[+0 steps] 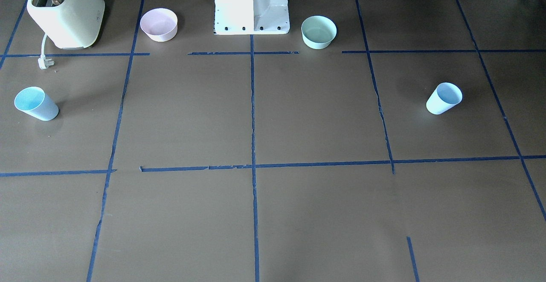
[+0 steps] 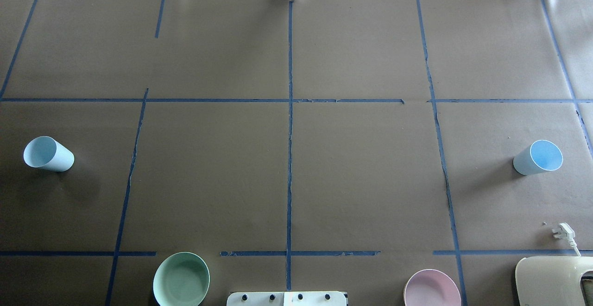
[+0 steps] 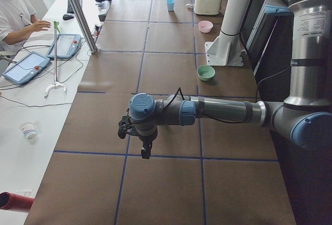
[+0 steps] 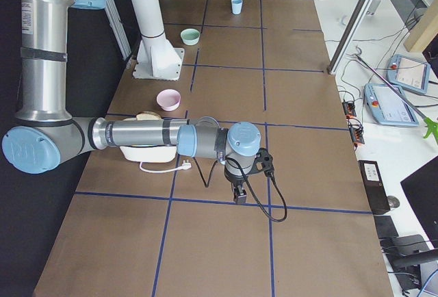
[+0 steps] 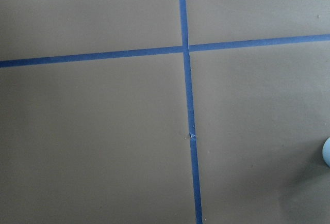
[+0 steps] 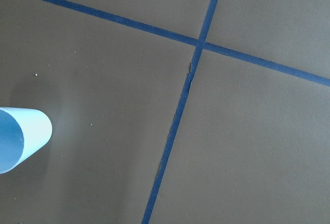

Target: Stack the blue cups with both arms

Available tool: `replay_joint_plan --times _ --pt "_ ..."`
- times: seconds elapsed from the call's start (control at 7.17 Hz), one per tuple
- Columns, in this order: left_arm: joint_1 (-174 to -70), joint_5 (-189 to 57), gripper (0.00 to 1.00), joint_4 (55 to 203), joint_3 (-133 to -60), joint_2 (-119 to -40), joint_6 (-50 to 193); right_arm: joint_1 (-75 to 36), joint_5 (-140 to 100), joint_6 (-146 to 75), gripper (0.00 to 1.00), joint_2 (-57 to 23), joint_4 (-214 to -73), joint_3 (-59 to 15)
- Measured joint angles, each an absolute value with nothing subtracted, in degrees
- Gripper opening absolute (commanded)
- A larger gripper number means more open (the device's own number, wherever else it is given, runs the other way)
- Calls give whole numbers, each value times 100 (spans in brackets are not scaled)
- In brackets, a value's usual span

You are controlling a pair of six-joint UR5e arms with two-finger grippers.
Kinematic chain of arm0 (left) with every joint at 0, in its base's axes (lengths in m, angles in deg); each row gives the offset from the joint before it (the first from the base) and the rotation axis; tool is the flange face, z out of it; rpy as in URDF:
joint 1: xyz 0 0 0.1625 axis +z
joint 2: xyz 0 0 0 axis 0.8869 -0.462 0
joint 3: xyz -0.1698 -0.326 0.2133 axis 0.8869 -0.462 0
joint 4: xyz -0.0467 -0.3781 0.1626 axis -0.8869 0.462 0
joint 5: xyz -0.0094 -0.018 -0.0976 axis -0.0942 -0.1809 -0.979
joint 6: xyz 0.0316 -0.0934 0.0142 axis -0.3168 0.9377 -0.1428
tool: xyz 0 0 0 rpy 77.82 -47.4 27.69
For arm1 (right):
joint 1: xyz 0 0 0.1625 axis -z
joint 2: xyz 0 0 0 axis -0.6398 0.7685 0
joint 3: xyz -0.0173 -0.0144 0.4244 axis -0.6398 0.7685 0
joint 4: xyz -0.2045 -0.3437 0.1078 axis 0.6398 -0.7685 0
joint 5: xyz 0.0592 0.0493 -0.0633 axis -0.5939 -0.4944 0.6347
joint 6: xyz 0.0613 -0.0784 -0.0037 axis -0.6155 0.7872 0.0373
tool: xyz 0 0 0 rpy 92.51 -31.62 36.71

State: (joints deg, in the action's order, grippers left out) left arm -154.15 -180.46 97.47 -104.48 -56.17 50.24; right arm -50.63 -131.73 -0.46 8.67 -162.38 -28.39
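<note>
Two pale-blue cups stand upright and far apart on the brown table. One cup (image 2: 47,154) is on my left side and also shows in the front view (image 1: 443,98) and far off in the right side view (image 4: 237,5). The other cup (image 2: 537,158) is on my right side, at the front view's left (image 1: 36,103). The left gripper (image 3: 147,151) hangs above the table near the left cup, a sliver of which (image 5: 326,152) shows at the wrist view's edge. The right gripper (image 4: 239,194) hangs near the right cup (image 6: 20,139). I cannot tell whether either gripper is open or shut.
A cream toaster (image 1: 64,11) with its loose plug (image 1: 45,62) stands at my right rear. A pink bowl (image 1: 158,24) and a mint-green bowl (image 1: 318,31) flank the white pedestal (image 1: 251,9). An operator (image 3: 13,7) sits at the side desk.
</note>
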Motion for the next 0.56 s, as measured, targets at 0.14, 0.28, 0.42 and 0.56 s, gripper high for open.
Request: replay_joint_plan --times 0.14,0.28,0.42,0.56 --pt "-15413 -18030 100 9736 -10493 -5618 5057 -5063 -13173 -41 100 870 -16155 -2838" --pt "-15411 -18008 100 9728 -10543 -5603 5063 -5061 -13178 -34 100 864 -16094 -2843" --pt "-15412 -17992 100 9736 -10585 -5574 5054 -5059 -13184 -37 100 865 -16068 -2845" --pt "-15414 -17988 100 9751 -10617 -5560 5046 -5058 -13189 -40 100 869 -16063 -2845"
